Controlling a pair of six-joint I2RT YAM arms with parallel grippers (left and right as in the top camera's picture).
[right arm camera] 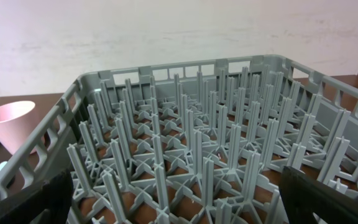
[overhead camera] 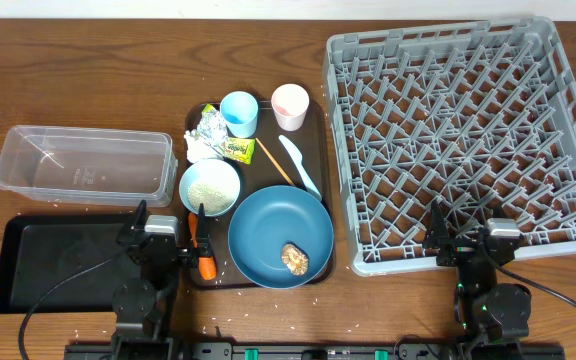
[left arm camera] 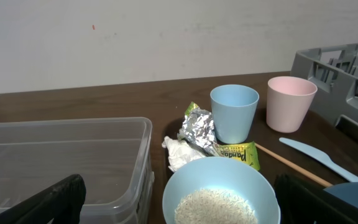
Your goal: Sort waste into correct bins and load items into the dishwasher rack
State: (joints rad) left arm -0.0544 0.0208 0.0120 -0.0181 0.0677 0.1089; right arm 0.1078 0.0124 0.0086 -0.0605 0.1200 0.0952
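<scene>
Waste: foil, snack wrapper and carrot lie on the brown tray at frame centre, beside the plate. Rack sits upper right; clear tub and black tray at left. Left gripper and right gripper — fingers apart, holding nothing.

Clr plastic tub, shiny crinkled foil, matt grey plastic rack, glossy wood tbl

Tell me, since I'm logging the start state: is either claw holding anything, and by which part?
Nothing is held: the left claw and the right claw both stand open and empty.
</scene>
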